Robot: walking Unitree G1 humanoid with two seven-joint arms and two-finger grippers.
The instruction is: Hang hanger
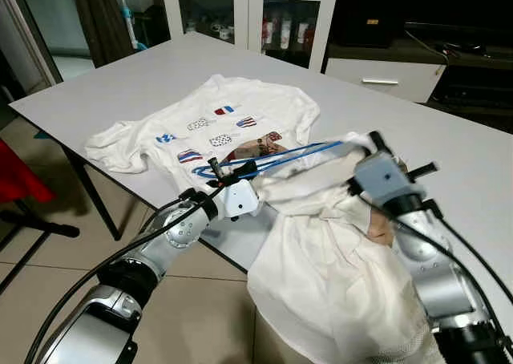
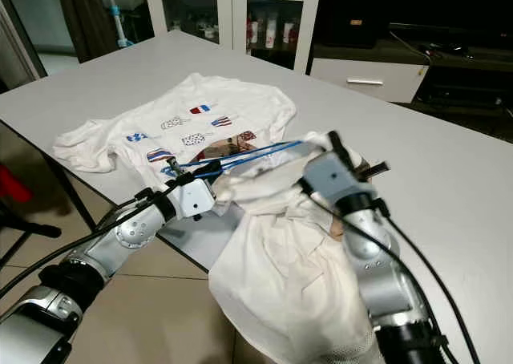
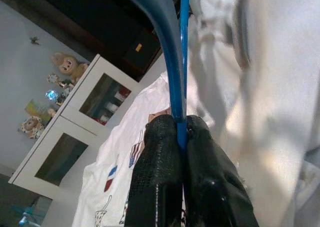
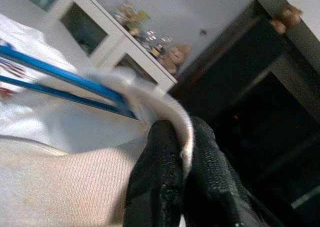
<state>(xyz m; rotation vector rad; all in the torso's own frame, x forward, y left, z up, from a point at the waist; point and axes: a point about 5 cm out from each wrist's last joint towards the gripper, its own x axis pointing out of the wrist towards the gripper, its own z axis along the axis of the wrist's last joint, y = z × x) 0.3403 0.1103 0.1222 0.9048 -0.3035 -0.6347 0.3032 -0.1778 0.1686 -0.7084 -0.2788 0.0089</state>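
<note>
Over the table edge: both grippers work above the near rim of the grey table [image 1: 449, 171], one at each end of the hanger.
Hanger: blue hanger [image 1: 280, 155], lying nearly level just above the table, its far end tucked inside the cloth.
Left gripper: left gripper [image 3: 181, 137] clenched on the hanger's thin blue bar, at the end nearest the table edge.
Right gripper: right gripper [image 4: 184, 147] pinching the white hem of the cloth, right where the hanger enters it.
Cloth: cream cloth [image 1: 337, 276] lying beneath the right arm, hanging off the table edge.
Shirt: white printed shirt [image 1: 232, 115] spread flat on the table, beyond the hanger.
Cabinet: white glass-door cabinet [image 1: 264, 15] behind the table.
</note>
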